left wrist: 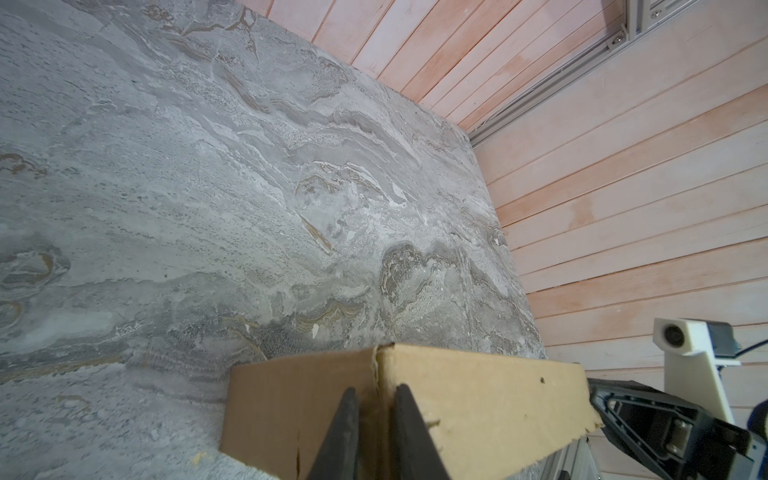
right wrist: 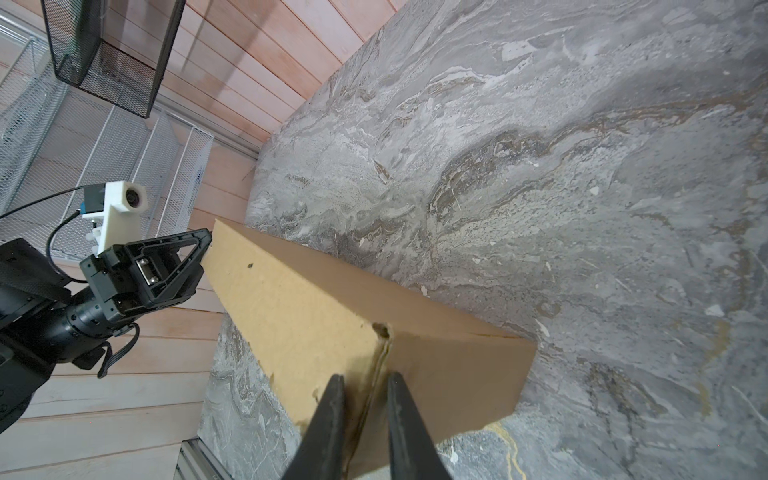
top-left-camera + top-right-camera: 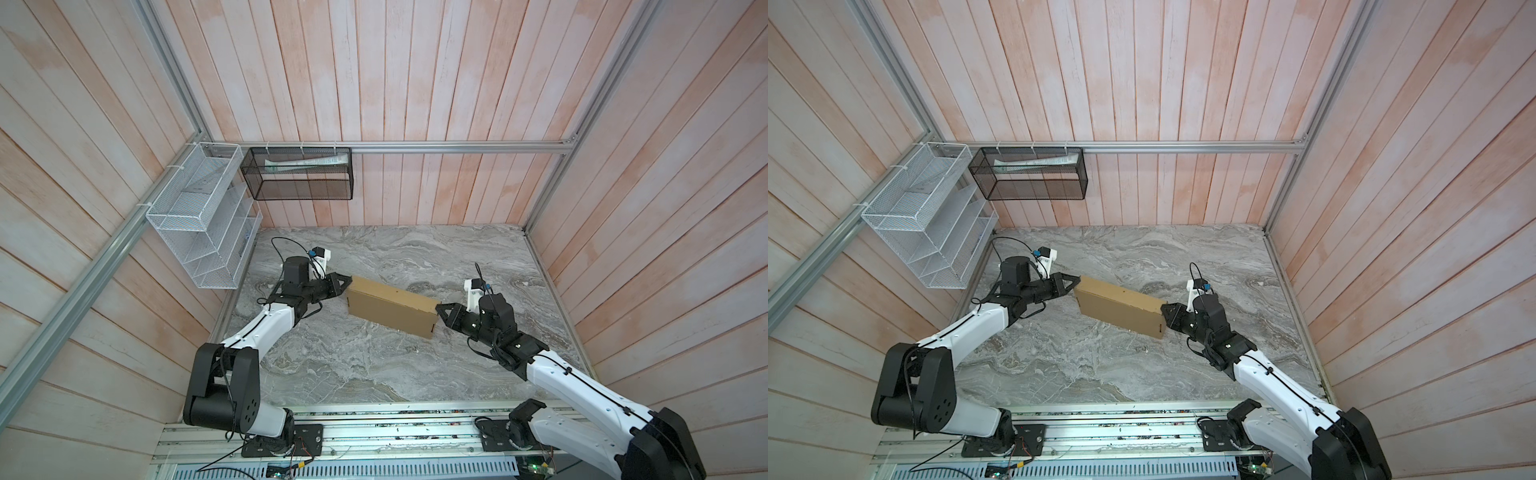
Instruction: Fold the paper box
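1. Paper box [image 3: 392, 306] [image 3: 1121, 305], plain brown cardboard closed into a long, shallow shape, is in the middle of both top views over the grey marbled surface [image 3: 374, 374]; it is turned up on a long side and runs from upper left down to lower right
2. Left hand [image 3: 348, 284] meets the box's upper-left end; in the left wrist view its two dark fingers [image 1: 343, 436] stand close together astride a corner edge of the box [image 1: 478, 399], clamped on the cardboard
3. Right hand [image 3: 438, 309] meets the lower-right end; in the right wrist view its fingers [image 2: 330, 419] pinch a creased corner of the box [image 2: 311, 299] the same way, with only the cardboard ridge between them
4. Whether the box's lower edge rests on the surface or hangs just above it cannot be told
5. White wire rack [image 3: 199, 220] and black mesh basket [image 3: 299, 174] hang on the wooden wall at the upper left of the frame, well apart from the box
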Controlling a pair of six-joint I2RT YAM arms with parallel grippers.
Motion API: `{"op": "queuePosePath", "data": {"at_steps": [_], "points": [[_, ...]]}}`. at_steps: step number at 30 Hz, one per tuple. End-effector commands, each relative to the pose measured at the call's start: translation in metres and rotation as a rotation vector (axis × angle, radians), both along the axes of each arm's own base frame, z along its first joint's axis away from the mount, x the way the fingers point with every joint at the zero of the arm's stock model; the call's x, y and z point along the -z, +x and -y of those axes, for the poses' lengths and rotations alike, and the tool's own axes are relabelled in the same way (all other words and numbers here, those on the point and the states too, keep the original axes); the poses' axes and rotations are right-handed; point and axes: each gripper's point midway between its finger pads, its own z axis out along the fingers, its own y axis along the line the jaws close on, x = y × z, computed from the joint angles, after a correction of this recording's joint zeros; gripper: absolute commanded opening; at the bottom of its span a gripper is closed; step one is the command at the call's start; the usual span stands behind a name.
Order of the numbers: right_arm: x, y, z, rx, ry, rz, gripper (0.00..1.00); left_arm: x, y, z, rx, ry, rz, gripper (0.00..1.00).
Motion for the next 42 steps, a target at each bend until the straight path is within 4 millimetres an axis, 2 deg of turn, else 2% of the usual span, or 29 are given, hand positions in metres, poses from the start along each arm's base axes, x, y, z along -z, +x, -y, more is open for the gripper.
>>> {"op": "queuePosePath", "data": {"at_steps": [1,5,16,29,35,42], "points": [[0.028,-0.004,0.007,-0.018,-0.058,-0.056,0.2,0.042,-0.019,-0.006,-0.023,0.044,-0.144,0.14],[0.035,-0.002,0.007,-0.036,-0.066,-0.073,0.2,0.036,-0.02,-0.007,-0.025,0.024,-0.142,0.13],[0.035,0.005,0.007,-0.04,-0.078,-0.067,0.2,0.0,-0.014,-0.016,-0.023,-0.041,-0.086,0.29],[0.023,0.008,0.013,-0.034,-0.088,-0.034,0.34,-0.03,-0.008,-0.016,0.016,-0.098,-0.045,0.33],[0.019,0.008,0.015,-0.036,-0.09,-0.023,0.36,-0.03,-0.008,-0.011,0.064,-0.106,-0.056,0.33],[0.018,0.008,0.013,-0.051,-0.088,-0.023,0.36,-0.018,-0.012,-0.009,0.086,-0.104,-0.093,0.33]]}}
